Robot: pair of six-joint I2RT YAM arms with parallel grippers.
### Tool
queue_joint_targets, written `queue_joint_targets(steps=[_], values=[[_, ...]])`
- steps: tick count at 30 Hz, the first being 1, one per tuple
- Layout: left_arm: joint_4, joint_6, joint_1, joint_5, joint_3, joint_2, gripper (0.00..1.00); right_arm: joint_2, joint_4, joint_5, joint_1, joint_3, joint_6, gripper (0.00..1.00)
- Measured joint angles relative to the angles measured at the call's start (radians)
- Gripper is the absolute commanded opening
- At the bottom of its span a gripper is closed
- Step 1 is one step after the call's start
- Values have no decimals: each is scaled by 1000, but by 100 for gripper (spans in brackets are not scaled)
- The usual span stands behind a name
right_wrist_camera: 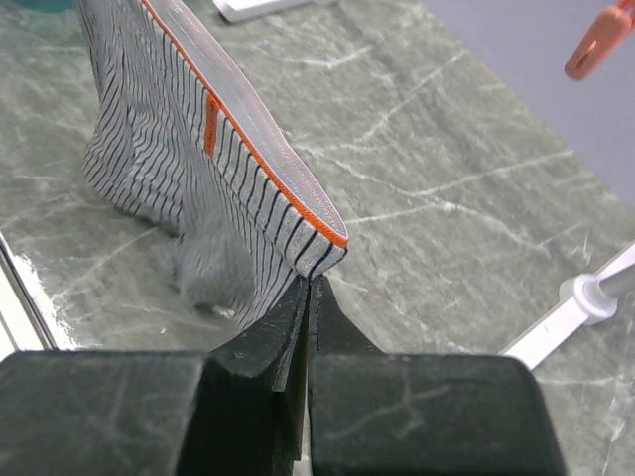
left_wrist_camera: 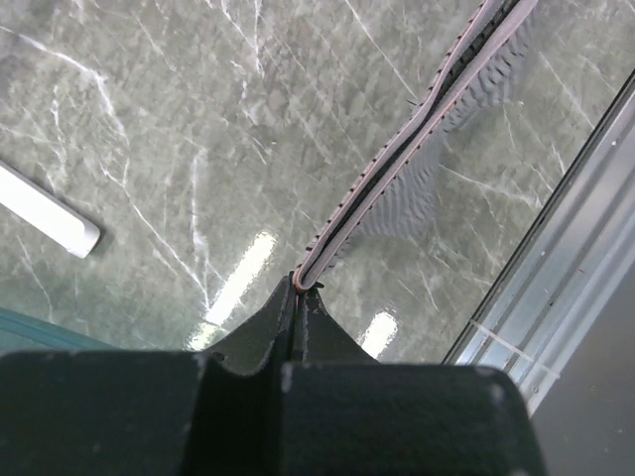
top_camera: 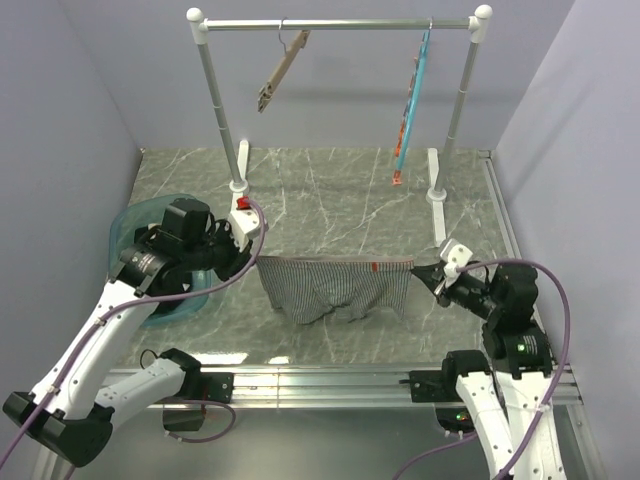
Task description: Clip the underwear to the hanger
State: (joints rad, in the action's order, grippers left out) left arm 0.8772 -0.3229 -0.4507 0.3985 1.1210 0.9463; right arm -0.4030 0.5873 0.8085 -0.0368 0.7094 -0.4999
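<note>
- Nearest to us in the left wrist view, the left jaws are pressed together on the very end of the underwear's (left_wrist_camera: pixel 417 139) waistband, which runs away from them edge-on.
- In the right wrist view, the right jaws are likewise shut, pinching the other waistband corner just below its orange trim.
- The underwear (top_camera: pixel 335 285) hangs stretched between the left arm (top_camera: pixel 100 340) and the right arm (top_camera: pixel 510 330) over the near middle of the marbled worktop (top_camera: pixel 340 200), waistband taut on top and legs drooping.
- We cannot tell whether the legs touch the worktop.
- A small orange tag (right_wrist_camera: pixel 211 127) sits just under the waistband, toward the right arm's side.
- The wooden hanger (top_camera: pixel 283 70) hangs by its hook from the left part of the rail (top_camera: pixel 340 24) at the far side, steeply tilted, with a clip at its lower end; it is well apart from the underwear.
- A teal hanger (top_camera: pixel 410 105) with orange clips hangs near the rail's right end, almost vertical.
- A teal tub (top_camera: pixel 125 222) sits behind the left arm.
</note>
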Motion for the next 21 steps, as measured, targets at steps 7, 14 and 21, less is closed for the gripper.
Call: queue_joint_targets(steps=[7, 14, 21], values=[[2, 24, -14, -18, 1, -51, 0, 3, 14, -13, 0, 16, -41, 0], [65, 51, -3, 36, 11, -212, 0, 195, 146, 43, 0, 80, -92, 0], [133, 61, 6, 105, 77, -151, 0, 200, 188, 47, 0, 143, -118, 0]])
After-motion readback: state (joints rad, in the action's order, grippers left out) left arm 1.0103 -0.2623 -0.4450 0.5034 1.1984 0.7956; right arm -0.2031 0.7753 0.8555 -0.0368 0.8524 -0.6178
